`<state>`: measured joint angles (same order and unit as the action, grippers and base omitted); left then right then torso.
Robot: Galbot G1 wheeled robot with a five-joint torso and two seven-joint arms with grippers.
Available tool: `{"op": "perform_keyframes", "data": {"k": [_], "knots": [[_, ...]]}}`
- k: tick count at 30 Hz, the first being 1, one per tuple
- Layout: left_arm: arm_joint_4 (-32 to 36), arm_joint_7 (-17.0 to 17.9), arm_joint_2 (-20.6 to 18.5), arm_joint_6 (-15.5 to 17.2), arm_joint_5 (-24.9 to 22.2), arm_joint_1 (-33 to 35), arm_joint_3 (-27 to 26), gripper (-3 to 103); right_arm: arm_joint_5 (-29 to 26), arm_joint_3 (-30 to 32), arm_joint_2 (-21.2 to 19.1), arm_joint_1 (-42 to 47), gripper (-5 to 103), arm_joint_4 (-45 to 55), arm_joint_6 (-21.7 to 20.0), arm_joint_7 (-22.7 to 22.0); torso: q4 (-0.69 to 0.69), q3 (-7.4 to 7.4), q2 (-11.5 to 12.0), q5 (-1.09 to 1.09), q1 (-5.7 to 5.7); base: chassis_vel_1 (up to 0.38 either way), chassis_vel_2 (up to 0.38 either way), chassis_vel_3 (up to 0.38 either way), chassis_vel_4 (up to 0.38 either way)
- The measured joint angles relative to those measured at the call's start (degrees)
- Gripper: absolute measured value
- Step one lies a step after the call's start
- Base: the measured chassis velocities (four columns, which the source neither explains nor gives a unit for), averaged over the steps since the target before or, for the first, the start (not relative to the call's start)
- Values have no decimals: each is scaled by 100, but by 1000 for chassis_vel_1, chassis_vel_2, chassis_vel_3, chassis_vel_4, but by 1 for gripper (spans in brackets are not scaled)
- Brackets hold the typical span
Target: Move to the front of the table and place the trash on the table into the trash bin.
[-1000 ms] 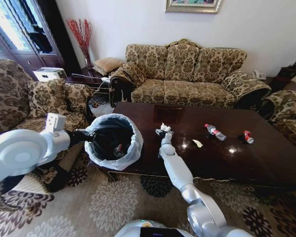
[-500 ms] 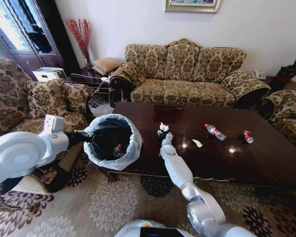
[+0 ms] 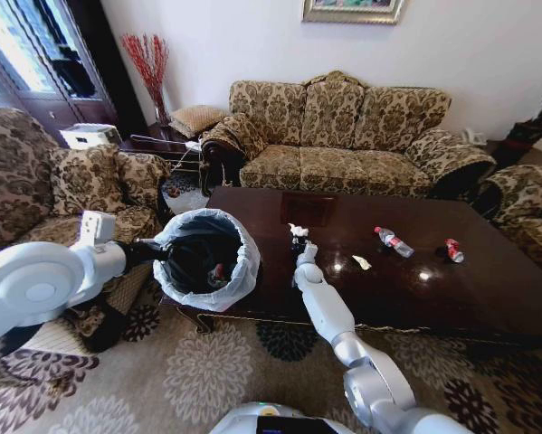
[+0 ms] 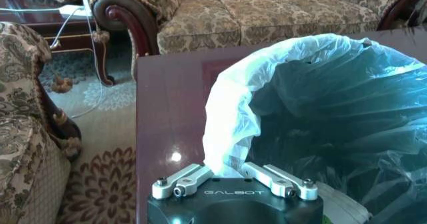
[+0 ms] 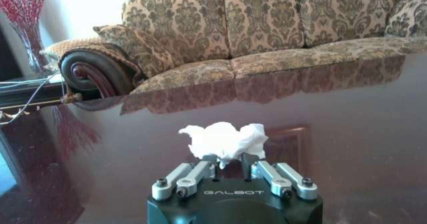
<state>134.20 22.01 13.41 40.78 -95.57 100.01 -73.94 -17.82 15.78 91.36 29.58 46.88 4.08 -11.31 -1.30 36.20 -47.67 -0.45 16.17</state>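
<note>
My right gripper is closing on a crumpled white paper bit, still lying on the dark glossy table near its left end. The right wrist view shows that paper at the closing fingers. My left gripper holds the trash bin by its rim beside the table's left end. In the left wrist view the gripper is shut on the whitish liner of the bin. More trash lies on the table: a clear red-capped bottle, a crushed red can and a small paper scrap.
A patterned sofa stands behind the table, with armchairs at the left and right. A side table with cables sits at the back left. Patterned carpet covers the floor in front.
My right gripper has gone down slightly and begun closing on the crumpled paper. The left arm and the bin have stayed in place.
</note>
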Motion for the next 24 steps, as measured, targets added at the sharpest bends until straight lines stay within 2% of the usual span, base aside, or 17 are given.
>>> {"op": "perform_keyframes", "data": {"k": [6, 12, 14, 15, 16, 18, 19, 21, 23, 24], "knots": [[1, 0, 9, -4, 2, 2, 0, 0, -17, -4, -36, 122, 4, 218, -4, 32, 0, 0, 0, 0, 0, 0, 0, 0, 0], [12, 0, -4, 9, -1, 34, -27, 0, 241, -10, -156, 413, 1, 706, 233, 245, 0, 0, 0, 0, 0, 0, 0, 0, 0], [-16, 2, -34, 41, -10, 45, -54, 0, 308, -21, -283, 724, 0, 1456, 414, 373, 0, 0, 0, 1, 0, 0, 0, 0, 0], [-41, 9, -35, 45, -11, 47, -56, 0, 382, -21, -352, 915, 0, 1929, 416, 385, 0, 0, 0, 2, 0, 0, 0, 0, 0], [-41, 9, -35, 45, -11, 47, -56, 0, 382, -21, -352, 915, 0, 1929, 416, 385, 0, 0, 0, 2, 0, 0, 0, 0, 0], [-95, 22, -36, 62, 3, 61, -46, 0, 387, -42, -613, 1432, 0, 3171, 327, 456, 0, 0, 0, 2, 0, 0, 0, 0, 0], [-95, 22, -36, 62, 3, 61, -46, 0, 387, -42, -613, 1432, 0, 3171, 327, 456, 0, 0, 0, 2, 0, 0, 0, 0, 0], [-142, 27, -40, 99, 42, 78, -12, 0, 95, -76, -902, 1902, 0, 4387, 247, 674, 0, 0, 0, 0, 0, 0, 0, 0, 0], [-175, 72, -52, 125, 65, 104, 15, 0, -435, -106, -1286, 2379, 0, 5742, 150, 1045, 1, 0, 0, 0, 0, 0, 0, 0, 0], [-175, 72, -52, 125, 65, 104, 15, 0, -435, -106, -1286, 2379, 0, 5742, 150, 1045, 1, 0, 0, 0, 0, 0, 0, 0, 0]]}}
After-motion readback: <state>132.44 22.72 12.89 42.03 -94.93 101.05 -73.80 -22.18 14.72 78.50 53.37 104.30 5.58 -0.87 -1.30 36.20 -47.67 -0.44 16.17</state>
